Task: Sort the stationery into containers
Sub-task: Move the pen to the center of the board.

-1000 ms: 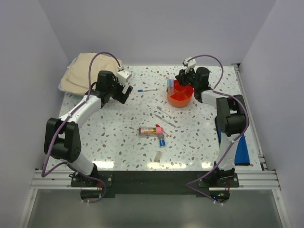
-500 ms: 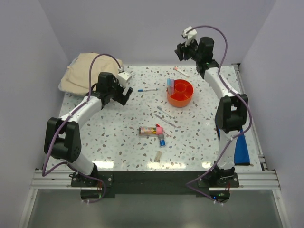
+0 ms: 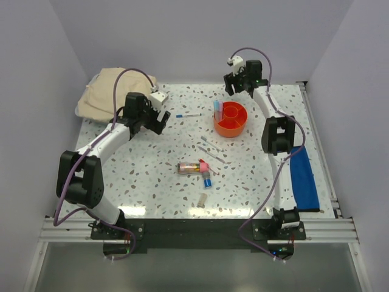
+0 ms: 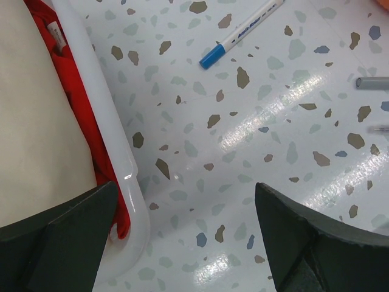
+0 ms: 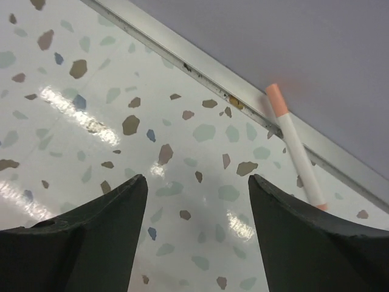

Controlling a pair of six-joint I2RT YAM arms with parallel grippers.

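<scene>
The orange tub (image 3: 230, 121) stands at the back right with a pink and blue marker (image 3: 217, 108) upright in it. My right gripper (image 3: 228, 89) is open and empty, low over the table behind the tub. In the right wrist view (image 5: 197, 188) a white pen with a pink tip (image 5: 293, 146) lies along the back rail just right of it. My left gripper (image 3: 159, 120) is open and empty (image 4: 185, 204); a blue-tipped pen (image 3: 189, 115) lies ahead of it (image 4: 240, 33). The clear tube (image 3: 189, 167), a pink marker (image 3: 204, 165), a blue marker (image 3: 207, 180), thin pens (image 3: 210, 146) and a small cap (image 3: 201, 199) lie mid-table.
The beige cloth bundle (image 3: 112, 91) lies at the back left, close behind my left gripper; its edge, a white rim (image 4: 115, 134) and red material show in the left wrist view. A blue mat (image 3: 302, 177) lies at the right edge. A metal rail (image 5: 182, 52) bounds the back.
My right arm has lifted away from the orange tub, swung up high, then come down behind the tub near the back rail. My left arm has barely moved.
</scene>
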